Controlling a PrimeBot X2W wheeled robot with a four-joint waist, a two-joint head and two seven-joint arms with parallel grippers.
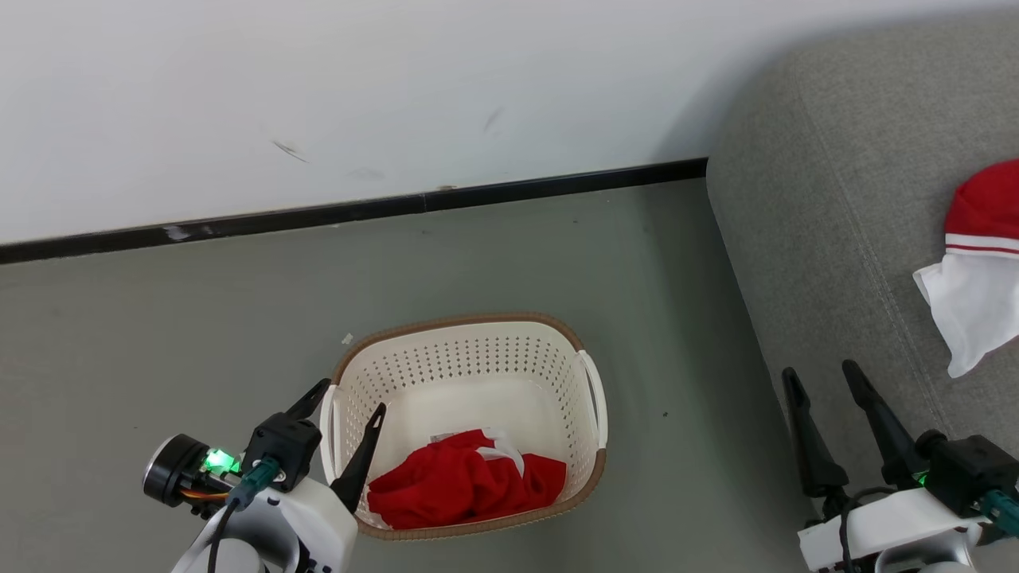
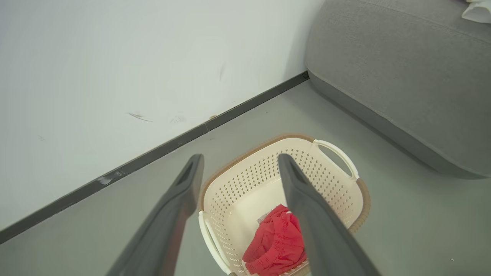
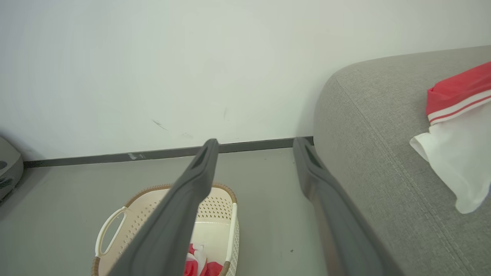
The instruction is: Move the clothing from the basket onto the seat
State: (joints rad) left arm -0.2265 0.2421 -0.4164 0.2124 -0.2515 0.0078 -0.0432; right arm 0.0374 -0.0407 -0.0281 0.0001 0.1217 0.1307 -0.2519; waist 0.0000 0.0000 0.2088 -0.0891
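The laundry basket (image 1: 462, 320) stands on the grey floor (image 1: 199, 342) near the sofa (image 1: 836, 199), its rim facing up. A crumpled red garment (image 1: 466, 481) lies in the basket's bottom against the near wall. A red-and-white garment (image 1: 983, 263) lies on the sofa, well away from its rounded end. The left end effector (image 1: 352, 395) hangs above the basket's left rim, fingers wide and empty. The right end effector (image 1: 819, 368) sits over the sofa's edge nearest the basket, fingers apart, holding nothing.
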